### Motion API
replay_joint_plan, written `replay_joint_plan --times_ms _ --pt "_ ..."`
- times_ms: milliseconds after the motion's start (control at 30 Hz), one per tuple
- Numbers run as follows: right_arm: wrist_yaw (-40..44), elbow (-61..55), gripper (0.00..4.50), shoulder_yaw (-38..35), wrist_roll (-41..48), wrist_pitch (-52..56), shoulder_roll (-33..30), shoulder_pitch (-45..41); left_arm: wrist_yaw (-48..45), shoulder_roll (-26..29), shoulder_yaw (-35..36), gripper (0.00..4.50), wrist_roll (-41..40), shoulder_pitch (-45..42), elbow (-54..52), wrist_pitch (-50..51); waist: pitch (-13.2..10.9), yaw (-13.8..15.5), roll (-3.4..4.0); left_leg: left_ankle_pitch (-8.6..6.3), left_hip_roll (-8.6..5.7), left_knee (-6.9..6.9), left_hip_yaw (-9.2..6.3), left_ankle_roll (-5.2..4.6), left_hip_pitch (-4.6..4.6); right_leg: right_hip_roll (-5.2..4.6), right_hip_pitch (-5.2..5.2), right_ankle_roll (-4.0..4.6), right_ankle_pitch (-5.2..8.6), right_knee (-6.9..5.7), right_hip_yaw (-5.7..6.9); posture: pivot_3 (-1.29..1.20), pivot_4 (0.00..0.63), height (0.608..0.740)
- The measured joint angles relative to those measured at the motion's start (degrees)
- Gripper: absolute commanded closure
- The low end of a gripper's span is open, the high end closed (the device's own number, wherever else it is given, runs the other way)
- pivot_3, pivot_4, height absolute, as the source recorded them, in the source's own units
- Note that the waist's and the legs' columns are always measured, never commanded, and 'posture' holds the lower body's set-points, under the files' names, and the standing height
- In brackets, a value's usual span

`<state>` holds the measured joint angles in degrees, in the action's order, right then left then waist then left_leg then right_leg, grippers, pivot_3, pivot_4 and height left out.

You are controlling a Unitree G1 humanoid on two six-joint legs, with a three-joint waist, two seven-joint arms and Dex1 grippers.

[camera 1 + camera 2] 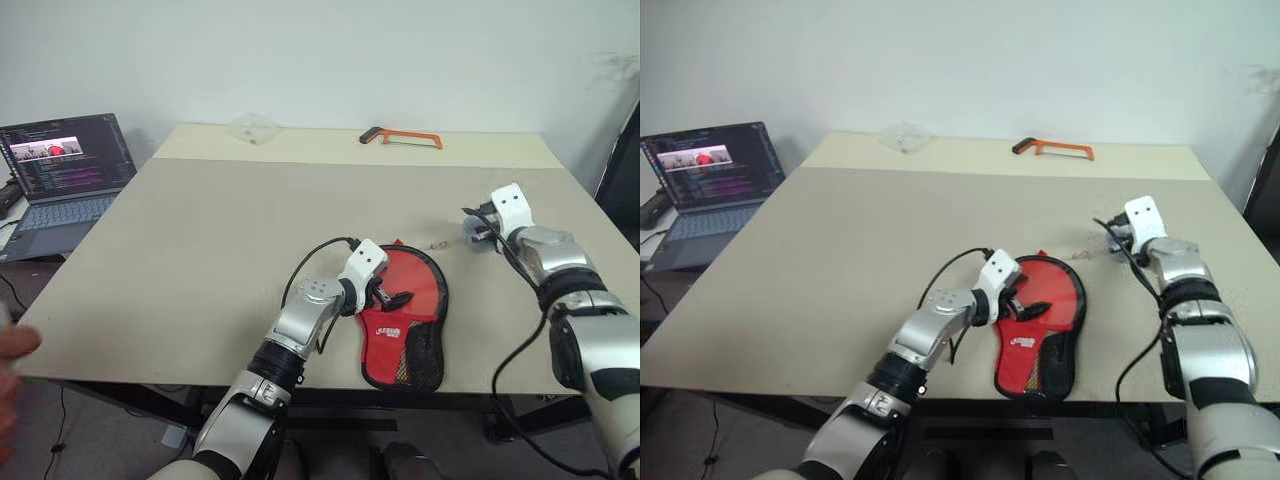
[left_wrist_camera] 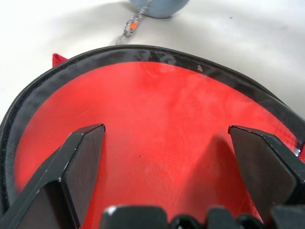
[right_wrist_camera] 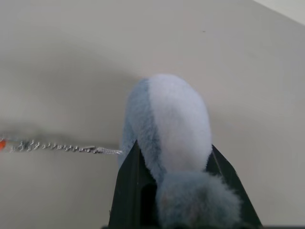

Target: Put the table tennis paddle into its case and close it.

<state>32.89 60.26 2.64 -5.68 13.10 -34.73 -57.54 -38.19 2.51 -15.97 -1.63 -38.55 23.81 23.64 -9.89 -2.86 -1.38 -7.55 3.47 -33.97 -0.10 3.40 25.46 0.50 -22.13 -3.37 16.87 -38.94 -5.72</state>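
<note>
Table [image 1: 200, 240] — case [image 1: 405, 320], hacksaw [image 1: 402, 136].

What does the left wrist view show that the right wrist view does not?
The left wrist view alone has the red case with its black edging, and the open left hand over it. The right wrist view alone has the right hand shut on the fluffy grey tag. Both share the thin metal chain with its orange bit, the grey tag at its end, and the beige table.

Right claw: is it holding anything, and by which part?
Yes. The right claw pinches the case's grey fluffy tag, gripping its lower end; its chain trails away.
</note>
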Motion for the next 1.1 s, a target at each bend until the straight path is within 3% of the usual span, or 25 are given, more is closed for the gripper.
replay_joint_plan --times_ms 200,400,600,1100 --pt "22.11 -37.58 4.19 4.43 1.73 7.35 -14.17 20.89 -0.71 -0.04 -0.55 0.0 0.03 -0.96 1.46 -0.09 0.27 0.6 0.46 -0.02 -0.02 0.02 0.02 0.02 -0.05 -0.01 0.02 -0.03 0.06 0.05 -0.01 0.0 0.15 0.74" --pt "36.83 -62.69 4.19 3.06 9.7 12.85 -25.63 34.56 -0.79 0.03 -0.65 0.0 0.14 -1.45 2.72 -0.21 0.34 0.42 0.55 -0.04 -0.03 0.01 0.03 0.05 -0.45 -0.07 0.35 0.43 0.33 0.08 -0.02 0.0 0.15 0.74" --pt "41.21 -75.0 4.2 2.49 13.73 15.68 -30.06 41.18 -1.19 -0.26 -0.77 0.0 0.28 -1.88 3.34 -0.12 0.29 0.24 0.37 -0.13 -0.1 0.01 -0.01 0.19 -0.68 -0.2 0.36 0.45 0.36 0.28 0.07 0.0 0.15 0.74" --pt "45.56 -95.31 4.21 3.58 21.97 18.71 -34.05 58.21 -1.37 -0.17 -2.31 0.0 1.68 -3.3 3.12 2.09 0.33 0.77 -0.11 -0.19 -0.14 0.01 -0.07 0.27 -0.65 -0.26 0.38 0.43 0.51 0.3 0.14 0.0 0.15 0.74"
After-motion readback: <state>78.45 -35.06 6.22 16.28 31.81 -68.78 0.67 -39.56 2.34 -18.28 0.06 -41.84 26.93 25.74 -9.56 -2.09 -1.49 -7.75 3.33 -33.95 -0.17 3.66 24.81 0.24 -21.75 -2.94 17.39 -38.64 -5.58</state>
